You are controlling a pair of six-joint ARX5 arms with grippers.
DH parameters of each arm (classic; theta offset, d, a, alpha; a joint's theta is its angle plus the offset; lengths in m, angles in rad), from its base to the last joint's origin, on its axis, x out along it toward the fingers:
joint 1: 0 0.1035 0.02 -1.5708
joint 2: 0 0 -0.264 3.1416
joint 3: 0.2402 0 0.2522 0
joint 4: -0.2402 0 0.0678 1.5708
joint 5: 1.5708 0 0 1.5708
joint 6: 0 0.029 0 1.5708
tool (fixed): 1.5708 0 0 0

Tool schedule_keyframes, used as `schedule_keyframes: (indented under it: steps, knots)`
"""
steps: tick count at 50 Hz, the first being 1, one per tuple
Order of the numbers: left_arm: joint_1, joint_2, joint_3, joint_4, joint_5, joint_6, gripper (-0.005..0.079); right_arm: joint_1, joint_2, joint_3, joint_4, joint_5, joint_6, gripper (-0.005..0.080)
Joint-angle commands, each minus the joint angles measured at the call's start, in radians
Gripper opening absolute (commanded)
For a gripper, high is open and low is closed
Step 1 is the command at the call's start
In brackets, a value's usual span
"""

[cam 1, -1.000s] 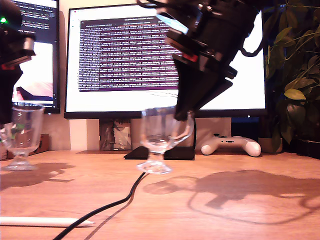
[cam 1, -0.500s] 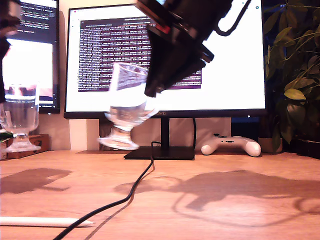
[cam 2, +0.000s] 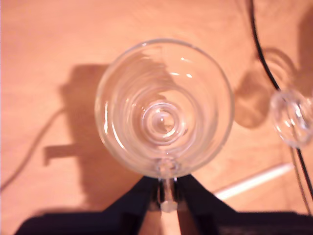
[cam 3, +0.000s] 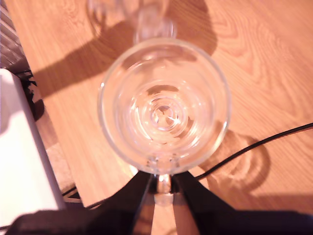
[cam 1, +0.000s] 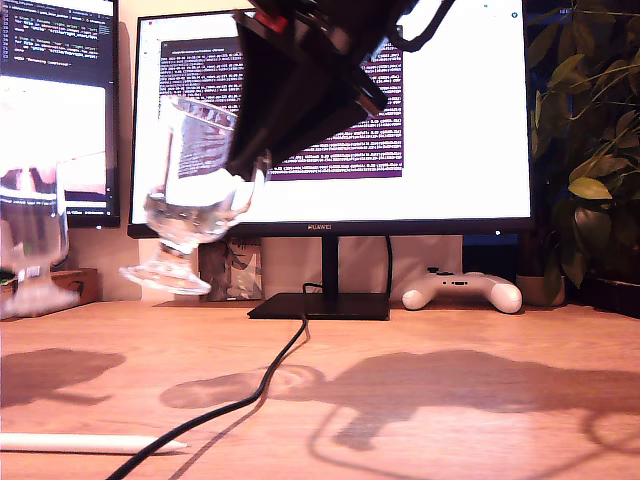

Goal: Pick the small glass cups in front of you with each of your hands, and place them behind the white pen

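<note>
My first gripper (cam 2: 167,193) is shut on the handle of a small glass cup (cam 2: 164,107). In the exterior view this cup (cam 1: 32,245) hangs blurred above the desk at the left edge, and its gripper is out of frame. My second gripper (cam 3: 164,188) is shut on the handle of the other cup (cam 3: 164,105). That cup (cam 1: 190,195) hangs tilted high in front of the monitor, under the dark second gripper (cam 1: 250,175). The white pen (cam 1: 90,442) lies at the exterior view's lower left, on the near desk. The first wrist view shows the pen (cam 2: 254,181) beside the cable.
A black cable (cam 1: 250,395) runs from the monitor stand (cam 1: 320,305) toward the pen's tip. A white game controller (cam 1: 462,290) and a plant (cam 1: 590,150) are at the exterior view's right. A white flat object (cam 3: 19,161) shows in the second wrist view.
My second gripper has carried its cup up off the desk and toward the exterior view's left. The first cup has also risen from the desk at the left edge.
</note>
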Motion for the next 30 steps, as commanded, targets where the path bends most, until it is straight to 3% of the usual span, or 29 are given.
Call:
schedule_keyframes:
  steps: [1,30]
  knots:
    - [-0.015,-0.030,-0.013,0.019,0.011,-0.005,-0.0024,0.015,-0.004,0.014,0.019,-0.004,0.003,-0.0013]
    - [-0.101,-0.034,-0.024,0.027,0.027,-0.006,-0.0024,0.043,0.110,0.014,0.025,0.000,0.008,-0.0013]
